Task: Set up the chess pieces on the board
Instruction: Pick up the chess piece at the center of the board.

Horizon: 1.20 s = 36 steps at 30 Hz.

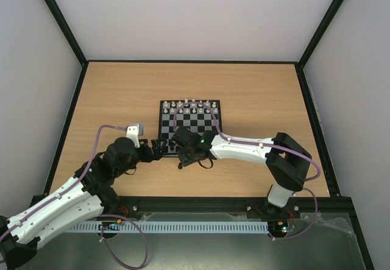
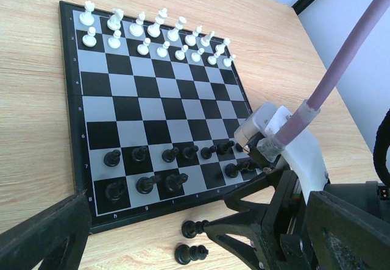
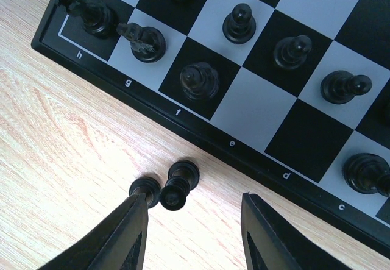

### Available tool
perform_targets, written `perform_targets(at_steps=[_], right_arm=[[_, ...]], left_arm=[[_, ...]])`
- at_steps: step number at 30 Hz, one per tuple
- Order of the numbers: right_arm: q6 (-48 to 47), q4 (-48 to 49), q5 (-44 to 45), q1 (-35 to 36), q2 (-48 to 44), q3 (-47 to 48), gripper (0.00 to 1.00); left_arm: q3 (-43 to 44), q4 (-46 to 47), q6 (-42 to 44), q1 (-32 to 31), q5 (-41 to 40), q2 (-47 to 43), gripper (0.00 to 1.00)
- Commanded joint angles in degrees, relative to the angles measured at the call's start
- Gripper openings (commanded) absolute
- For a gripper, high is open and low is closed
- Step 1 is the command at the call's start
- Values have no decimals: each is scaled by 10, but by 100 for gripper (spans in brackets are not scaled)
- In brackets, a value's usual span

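Black and silvery-white checkered chessboard [image 1: 190,119] with a dark border sits on the pale wooden table [image 1: 256,93]. The tiny white chess figures [image 2: 161,21] fill the board's two far rows. The tiny black chess figures [image 3: 198,81] fill most of its two near rows. On the nearest row the squares above the border letters e and d are bare, so the task looks nearly finished.

Two more small black pieces [image 3: 180,183] stand close together, on the table just off the board's near edge, below letters e and f. Collecting them looks like the step in hand. The next move calls for closing on one piece alone, lifting it and setting it on a bare square without knocking its neighbours.

The right gripper [image 3: 194,221] hangs over that spot beside the board's near edge, jaws spread wide and holding nothing. One of its fingers [image 3: 131,239] is at the nearer standing piece, touching or nearly so. The left gripper [image 1: 155,148] waits off the board's near left corner, also spread and empty.
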Motion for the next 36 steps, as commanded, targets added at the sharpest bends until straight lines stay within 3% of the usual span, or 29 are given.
perform_targets(at_steps=[1, 36], right_arm=[[-7, -20, -9, 4, -3, 4, 42], [-19, -13, -17, 4, 59, 32, 31]], left_arm=[[-8, -4, 1, 3, -7, 1, 99], [-9, -3, 3, 4, -7, -1, 99]])
